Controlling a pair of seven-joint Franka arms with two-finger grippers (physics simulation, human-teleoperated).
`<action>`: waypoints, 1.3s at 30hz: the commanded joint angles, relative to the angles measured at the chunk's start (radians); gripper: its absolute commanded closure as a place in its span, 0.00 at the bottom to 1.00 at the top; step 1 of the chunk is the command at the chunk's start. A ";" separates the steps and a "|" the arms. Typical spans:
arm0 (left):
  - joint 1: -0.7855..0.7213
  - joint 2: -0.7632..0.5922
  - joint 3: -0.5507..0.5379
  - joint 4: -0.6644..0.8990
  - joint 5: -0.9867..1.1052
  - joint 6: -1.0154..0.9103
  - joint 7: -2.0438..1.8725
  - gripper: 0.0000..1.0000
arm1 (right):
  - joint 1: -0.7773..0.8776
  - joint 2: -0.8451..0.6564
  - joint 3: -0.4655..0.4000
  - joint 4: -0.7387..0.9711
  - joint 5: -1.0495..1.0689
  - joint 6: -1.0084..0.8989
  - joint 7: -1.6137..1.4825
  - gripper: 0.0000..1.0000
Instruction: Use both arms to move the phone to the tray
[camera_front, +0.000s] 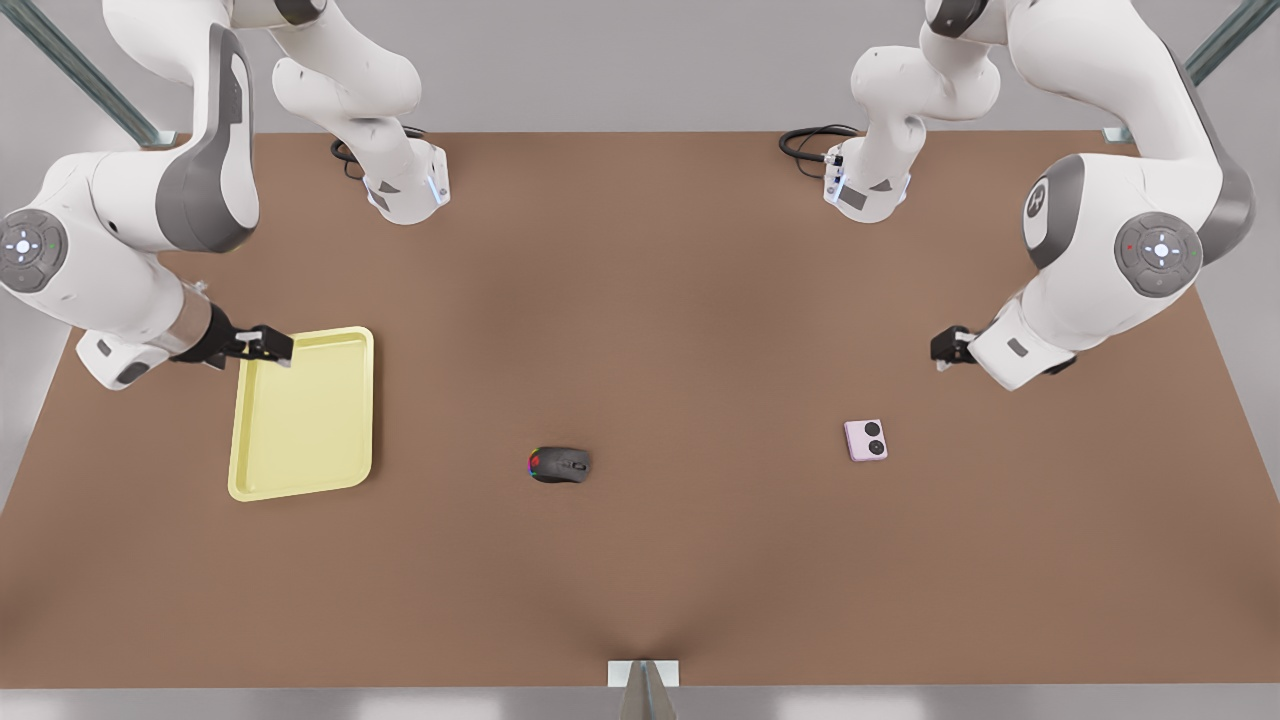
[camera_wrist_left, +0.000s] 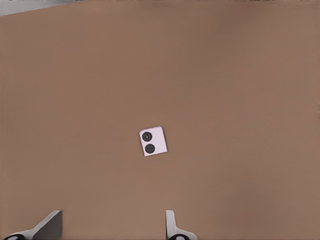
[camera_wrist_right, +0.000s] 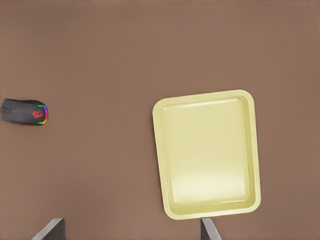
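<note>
The pale pink phone lies flat on the brown table toward the front view's right, its two black circles along one edge. In the left wrist view the phone sits well ahead of my left gripper, which is open and empty. That left gripper hangs up and to the right of the phone in the front view, apart from it. The pale yellow tray rests on the front view's left. My right gripper hovers at the tray's far corner. It is open over the tray with nothing held.
A black computer mouse with coloured lights lies between the tray and the phone, and shows as the mouse in the right wrist view. Both arm bases with cables stand at the table's far edge. Bare brown table surrounds the phone.
</note>
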 joint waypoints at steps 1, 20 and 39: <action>0.000 0.001 0.000 0.000 0.002 0.028 -0.004 0.00 | 0.000 -0.001 0.000 0.001 0.001 0.037 0.000 0.00; -0.003 0.226 -0.012 -0.575 -0.084 0.846 -0.206 0.00 | 0.002 -0.001 0.001 0.010 0.002 0.036 -0.001 0.00; 0.026 0.381 -0.012 -0.543 -0.115 0.918 -0.191 0.00 | 0.003 0.005 0.008 0.033 0.001 0.023 -0.003 0.00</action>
